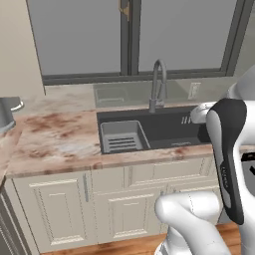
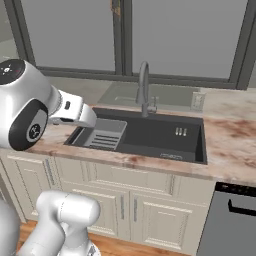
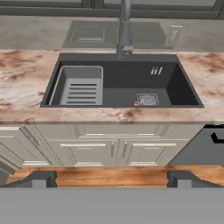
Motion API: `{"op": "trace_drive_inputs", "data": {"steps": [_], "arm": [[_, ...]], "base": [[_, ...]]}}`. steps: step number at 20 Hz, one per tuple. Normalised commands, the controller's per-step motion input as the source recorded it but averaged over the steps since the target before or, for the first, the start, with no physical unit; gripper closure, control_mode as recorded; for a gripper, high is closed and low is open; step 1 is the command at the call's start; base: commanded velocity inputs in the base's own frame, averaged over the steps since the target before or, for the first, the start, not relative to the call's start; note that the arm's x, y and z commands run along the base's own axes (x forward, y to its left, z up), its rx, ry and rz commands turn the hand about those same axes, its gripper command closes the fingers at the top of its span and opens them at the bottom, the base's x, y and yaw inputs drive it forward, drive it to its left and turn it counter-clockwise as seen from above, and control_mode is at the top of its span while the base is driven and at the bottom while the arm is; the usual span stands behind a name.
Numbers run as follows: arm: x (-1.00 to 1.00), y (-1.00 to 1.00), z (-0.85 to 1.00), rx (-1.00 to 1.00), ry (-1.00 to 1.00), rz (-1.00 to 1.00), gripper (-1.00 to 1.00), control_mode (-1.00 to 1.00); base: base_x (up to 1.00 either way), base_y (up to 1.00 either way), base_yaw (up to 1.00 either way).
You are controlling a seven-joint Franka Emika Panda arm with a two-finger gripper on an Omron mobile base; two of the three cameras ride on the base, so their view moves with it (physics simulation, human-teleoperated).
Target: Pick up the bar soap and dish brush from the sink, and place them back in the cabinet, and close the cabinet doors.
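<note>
**Open gripper faces the sink from well back**

The gripper [image 3: 112,178] hangs with its fingers [image 3: 40,178] spread wide, gripping nothing. The sink [image 3: 183,94] lies well ahead of them, across the counter edge. On its floor, beside the drain [image 3: 148,99], sits a small reddish speck, perhaps the bar soap [image 3: 138,103]; it is too small to tell.

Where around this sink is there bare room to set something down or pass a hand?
The counter left of the sink and the counter right of it lie bare. Inside the basin, the floor between the slotted rack and the drain is free. The faucet crowds the back rim.
</note>
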Motion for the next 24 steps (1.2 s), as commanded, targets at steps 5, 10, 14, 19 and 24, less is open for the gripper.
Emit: {"op": "trace_drive_inputs", "data": {"steps": [5, 10, 14, 19, 24], "arm": [[0.00, 0.00, 0.00, 0.00, 0.00, 0.00, -1.00, 1.00], [0.00, 0.00, 0.00, 0.00, 0.00, 0.00, -1.00, 1.00], [0.00, 0.00, 0.00, 0.00, 0.00, 0.00, -1.00, 1.00], [0.00, 0.00, 0.00, 0.00, 0.00, 0.00, -1.00, 1.00], [0.00, 0.00, 0.00, 0.00, 0.00, 0.00, -1.00, 1.00]], "base": [[0.25, -0.41, -0.12], [0.29, -0.33, -0.14], [0.51, -0.04, -0.10], [0.65, 0.00, -0.01], [0.57, -0.04, 0.00]]}}
